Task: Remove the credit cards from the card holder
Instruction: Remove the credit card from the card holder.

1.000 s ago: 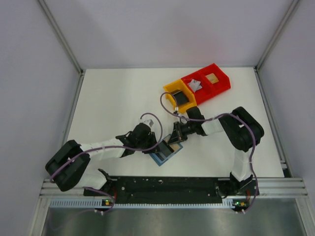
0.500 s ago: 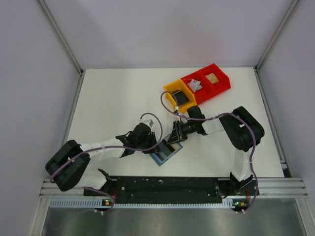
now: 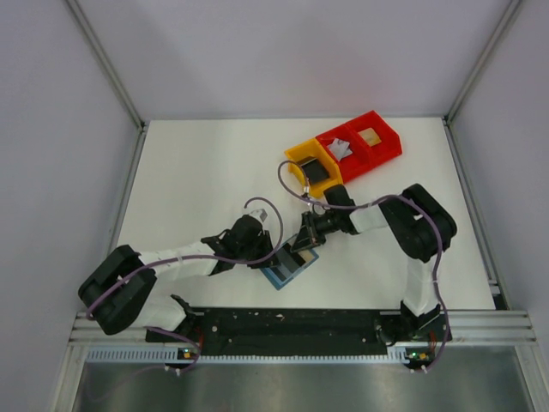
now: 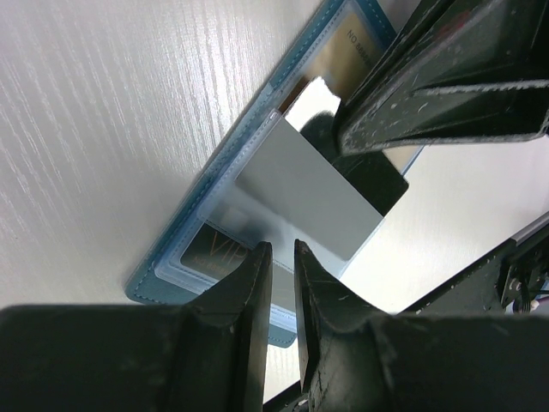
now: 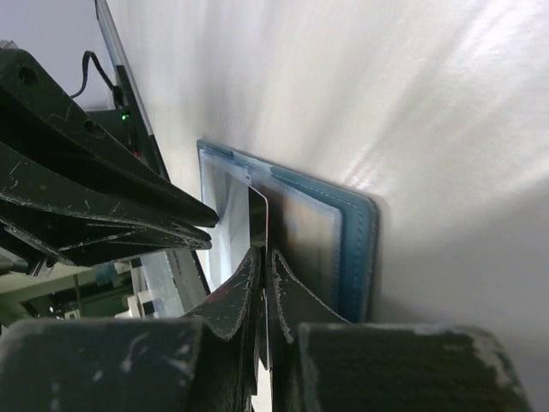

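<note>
Two arms reach in from the near edge of the white table (image 3: 197, 172), and their tips meet over one card holder (image 3: 287, 273). It lies open and flat on the table, a little left of centre and near the arms' bases. The left gripper (image 4: 281, 257) comes in from the left; its two fingers stand almost together over the holder's near-left end. Just beyond it, the right gripper (image 5: 264, 256) comes in from the right, its fingers pressed tight on one black card (image 4: 300, 184). That card is held by a corner and tilted up off the holder's clear sleeve; in the right wrist view it shows edge-on as a thin dark line between the fingers. Two more cards sit in the holder's pockets: a dark gold-marked card (image 4: 206, 251) at the end by the left fingers, and a gold-brown printed card (image 4: 339, 51) at the other end, partly hidden behind the right gripper.

Farther back and to the right, well apart from the holder, stand one yellow bin (image 3: 296, 159) and a red bin (image 3: 390, 148), touching each other. The red one shows two compartments, so there are three in all, each holding one thing: a black card (image 3: 317, 170) in the yellow, a pale item (image 3: 341, 148) too small to identify in the nearer red compartment, and a tan card (image 3: 371, 136) in the farthest
</note>
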